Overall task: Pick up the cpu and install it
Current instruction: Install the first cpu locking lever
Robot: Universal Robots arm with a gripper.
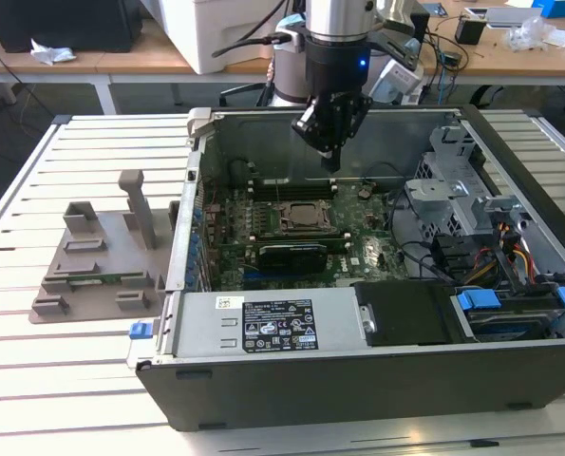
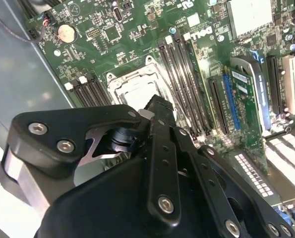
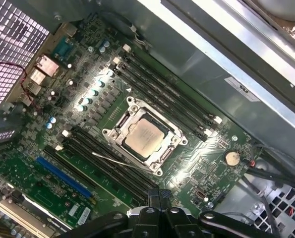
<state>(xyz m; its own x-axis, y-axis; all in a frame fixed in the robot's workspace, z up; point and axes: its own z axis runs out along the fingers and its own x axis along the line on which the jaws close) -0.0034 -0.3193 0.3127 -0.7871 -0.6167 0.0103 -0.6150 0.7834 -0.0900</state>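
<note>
Silvery cpu [image 3: 144,138] seated in socket [image 3: 121,144], partly hidden behind gripper [image 2: 157,106], jaws clenched, empty.

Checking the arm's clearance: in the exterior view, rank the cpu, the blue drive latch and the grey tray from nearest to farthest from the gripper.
1. cpu, in its socket just below the gripper.
2. blue drive latch, toward the view's right, front of the case.
3. grey tray, outside the case, far left.

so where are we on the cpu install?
The cpu already sits in the motherboard socket, silvery top showing. The claw hangs above the board inside the open case, carrying nothing visible. The socket frame looks open around the chip; whether it's latched, I can't tell.
</note>
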